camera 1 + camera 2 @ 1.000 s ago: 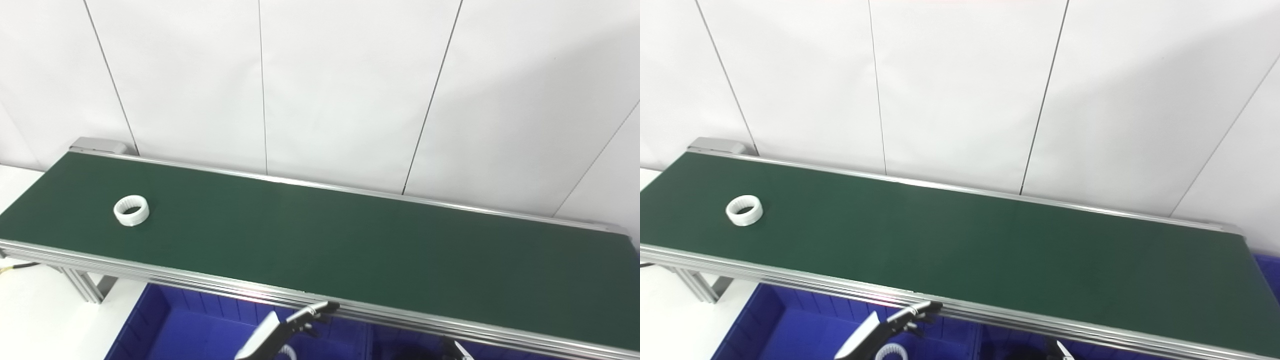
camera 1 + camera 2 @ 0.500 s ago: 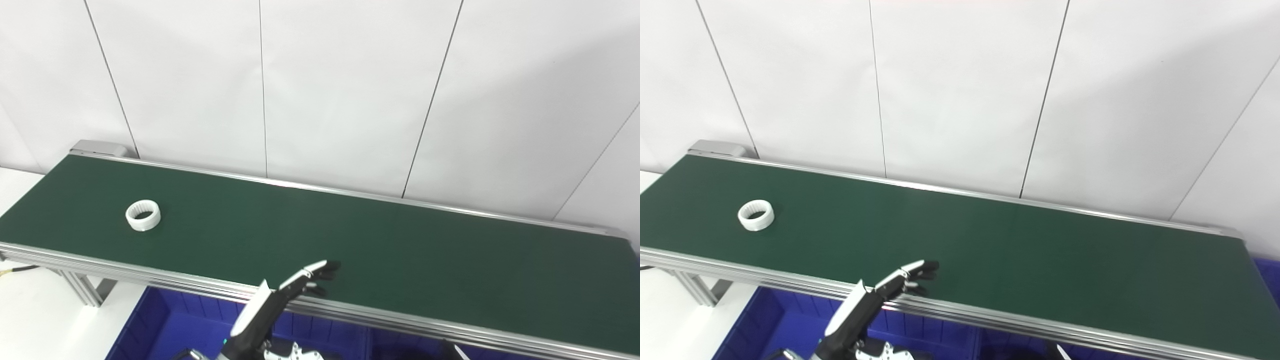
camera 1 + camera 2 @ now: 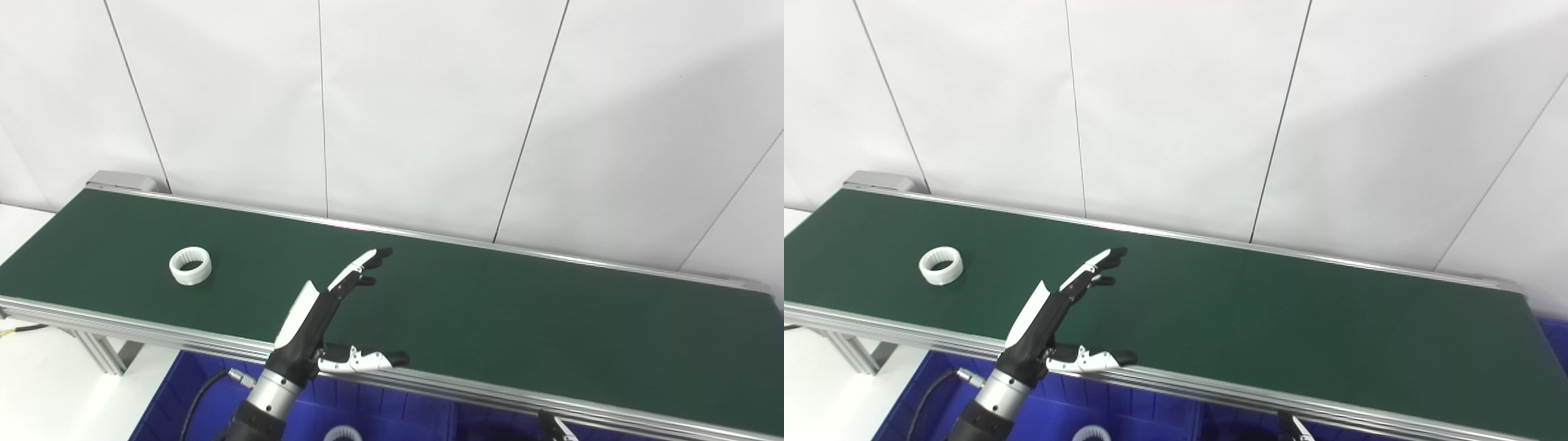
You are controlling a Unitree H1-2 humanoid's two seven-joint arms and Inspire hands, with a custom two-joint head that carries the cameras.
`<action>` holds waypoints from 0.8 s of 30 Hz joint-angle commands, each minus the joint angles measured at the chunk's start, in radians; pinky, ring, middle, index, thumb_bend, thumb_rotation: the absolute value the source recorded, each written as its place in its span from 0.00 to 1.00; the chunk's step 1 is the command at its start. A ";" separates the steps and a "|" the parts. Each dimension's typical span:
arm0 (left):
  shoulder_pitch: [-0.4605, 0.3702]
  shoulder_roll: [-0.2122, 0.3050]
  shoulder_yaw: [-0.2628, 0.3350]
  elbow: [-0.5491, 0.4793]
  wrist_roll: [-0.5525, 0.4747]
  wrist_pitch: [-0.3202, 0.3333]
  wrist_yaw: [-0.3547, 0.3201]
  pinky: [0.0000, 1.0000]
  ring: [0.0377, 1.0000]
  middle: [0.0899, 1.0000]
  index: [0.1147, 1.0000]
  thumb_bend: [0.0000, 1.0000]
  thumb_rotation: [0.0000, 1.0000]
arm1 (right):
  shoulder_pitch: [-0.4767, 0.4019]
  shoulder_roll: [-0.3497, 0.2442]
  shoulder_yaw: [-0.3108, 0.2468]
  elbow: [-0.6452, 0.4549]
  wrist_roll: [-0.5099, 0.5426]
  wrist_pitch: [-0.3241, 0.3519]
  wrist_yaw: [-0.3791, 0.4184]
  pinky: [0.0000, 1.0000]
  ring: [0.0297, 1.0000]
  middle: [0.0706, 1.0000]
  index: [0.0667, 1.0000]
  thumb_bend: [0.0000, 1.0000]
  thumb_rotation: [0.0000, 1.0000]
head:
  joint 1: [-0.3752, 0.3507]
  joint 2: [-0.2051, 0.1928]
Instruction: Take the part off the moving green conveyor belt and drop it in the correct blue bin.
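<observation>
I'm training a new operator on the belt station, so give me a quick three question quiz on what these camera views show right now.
1. True or false: the left hand is holding the white ring.
2. Which side of the left hand does the white ring lie on, on the green conveyor belt: A) the picture's left, B) the picture's right, C) directly under it?
3. Fill in: below the belt's near edge, in the blue bin, lies another white ____.

Key:
1. False; the hand is open above the belt, apart from the ring.
2. A.
3. Ring, only partly in view.
</observation>
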 commanded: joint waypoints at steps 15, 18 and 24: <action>-0.161 0.039 0.050 0.182 0.257 0.109 0.154 0.93 0.99 0.99 0.96 0.74 0.54 | -0.025 0.011 -0.007 0.023 0.018 -0.114 -0.022 0.76 0.84 0.88 0.92 0.72 0.27 | 0.001 -0.012; -0.179 0.039 0.044 0.239 0.287 0.116 0.200 0.92 0.98 0.99 0.97 0.73 0.52 | -0.030 0.013 -0.006 0.032 0.010 -0.123 -0.026 0.75 0.84 0.88 0.92 0.72 0.28 | 0.001 -0.014; -0.210 0.046 0.029 0.293 0.378 0.169 0.296 0.94 0.99 0.99 0.96 0.71 0.45 | -0.033 0.015 -0.007 0.036 0.017 -0.123 -0.022 0.75 0.84 0.88 0.91 0.72 0.30 | 0.008 -0.017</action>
